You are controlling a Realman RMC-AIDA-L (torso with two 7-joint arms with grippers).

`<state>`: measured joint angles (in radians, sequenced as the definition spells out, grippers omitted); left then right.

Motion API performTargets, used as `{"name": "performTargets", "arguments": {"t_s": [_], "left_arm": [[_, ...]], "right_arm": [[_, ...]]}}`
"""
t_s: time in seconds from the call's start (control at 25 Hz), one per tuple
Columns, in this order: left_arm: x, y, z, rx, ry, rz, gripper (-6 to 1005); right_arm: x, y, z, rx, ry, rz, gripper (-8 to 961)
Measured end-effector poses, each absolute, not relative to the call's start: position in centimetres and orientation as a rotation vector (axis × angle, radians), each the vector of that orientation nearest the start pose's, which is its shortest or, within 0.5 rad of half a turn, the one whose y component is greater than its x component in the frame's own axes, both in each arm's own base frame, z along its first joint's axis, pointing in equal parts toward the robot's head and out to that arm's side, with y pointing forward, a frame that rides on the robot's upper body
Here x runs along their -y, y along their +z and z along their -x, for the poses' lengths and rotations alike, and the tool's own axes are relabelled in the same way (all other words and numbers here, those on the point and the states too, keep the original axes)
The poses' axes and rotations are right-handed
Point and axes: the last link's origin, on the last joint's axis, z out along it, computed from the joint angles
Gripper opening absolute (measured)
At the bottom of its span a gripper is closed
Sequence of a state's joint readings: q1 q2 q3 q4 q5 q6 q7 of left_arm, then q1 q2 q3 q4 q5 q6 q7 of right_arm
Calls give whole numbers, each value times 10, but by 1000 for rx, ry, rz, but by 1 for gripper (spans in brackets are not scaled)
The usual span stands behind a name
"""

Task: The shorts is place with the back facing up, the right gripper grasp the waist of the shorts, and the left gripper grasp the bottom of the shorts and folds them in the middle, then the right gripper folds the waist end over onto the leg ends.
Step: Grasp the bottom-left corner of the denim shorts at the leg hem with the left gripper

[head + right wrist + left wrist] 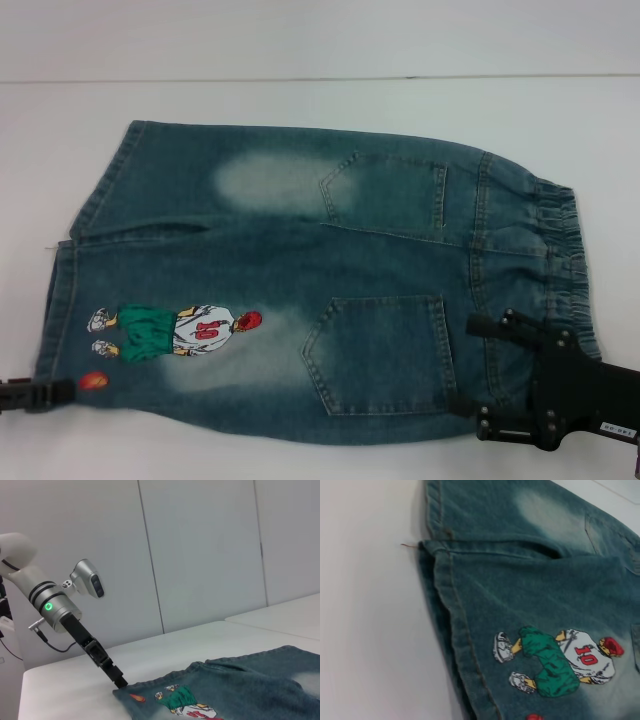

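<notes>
Left gripper (pixel 40 393), lower left of the head view, touches the leg hem; I cannot tell its grip. Shorts (pixel 300 270) lie flat and unfolded mid-frame. Lower right, right gripper (pixel 500 385) hovers near the waistband, open. Both folds remain.

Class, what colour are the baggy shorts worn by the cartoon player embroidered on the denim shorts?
Green, clearest in the left wrist view: cartoon player on the shorts.

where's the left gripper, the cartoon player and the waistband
left gripper (pixel 120 682): right wrist view, its tip at the hem
cartoon player (pixel 178 332): head view, green shorts
waistband (pixel 556 245): head view, gathered elastic
</notes>
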<state>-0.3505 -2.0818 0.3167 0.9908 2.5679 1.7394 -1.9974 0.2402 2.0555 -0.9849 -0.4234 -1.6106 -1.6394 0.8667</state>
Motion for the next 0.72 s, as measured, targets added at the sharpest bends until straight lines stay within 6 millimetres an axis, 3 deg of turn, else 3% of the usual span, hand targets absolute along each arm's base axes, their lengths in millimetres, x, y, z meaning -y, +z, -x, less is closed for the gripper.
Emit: {"name": "performTargets", "arguments": {"t_s": [0.72], "left_arm": [[-249,66,355,1639,-323,2322,916]], "right_arm": [[-224,-33,-310,-432,921,2644,943]]}}
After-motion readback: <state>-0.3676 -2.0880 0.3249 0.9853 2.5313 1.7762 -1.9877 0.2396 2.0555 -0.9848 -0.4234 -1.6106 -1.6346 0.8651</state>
